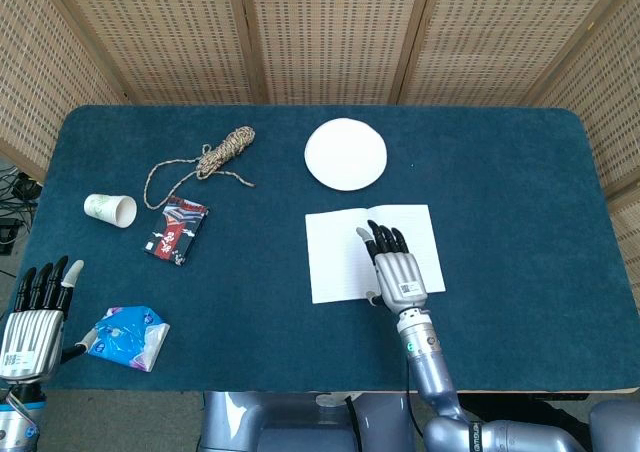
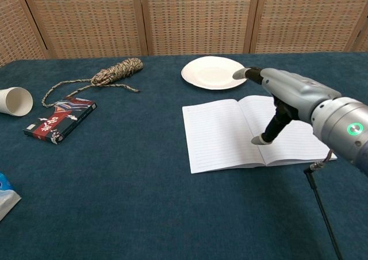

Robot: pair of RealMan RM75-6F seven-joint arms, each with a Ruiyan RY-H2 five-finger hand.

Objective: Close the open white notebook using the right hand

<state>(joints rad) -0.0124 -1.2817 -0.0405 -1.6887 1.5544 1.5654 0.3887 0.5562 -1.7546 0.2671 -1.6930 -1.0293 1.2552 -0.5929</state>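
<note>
Your fingers (image 1: 384,238) on the right hand (image 1: 396,270) are straight and a little apart, and they hold nothing — the hand floats above the white notebook (image 1: 340,255), over its middle fold and right page. From the chest view the thumb (image 2: 260,139) points down toward the paper, but you cannot tell if it touches yet.

Going left to right: your left hand (image 1: 32,317) waits at the near left corner of the table (image 1: 520,172), fingers straight and empty, far from the book. Next, the notebook lies open and flat a bit right of the middle of the table, closer to the near edge than the far one. Its fold runs from the near edge toward the far edge.

So the page to flip lies just right of the fold, under your right hand. I think you should slide the fingers to that page's right edge, get under it, and swing it left over the fold — the right hand is much nearer.
</note>
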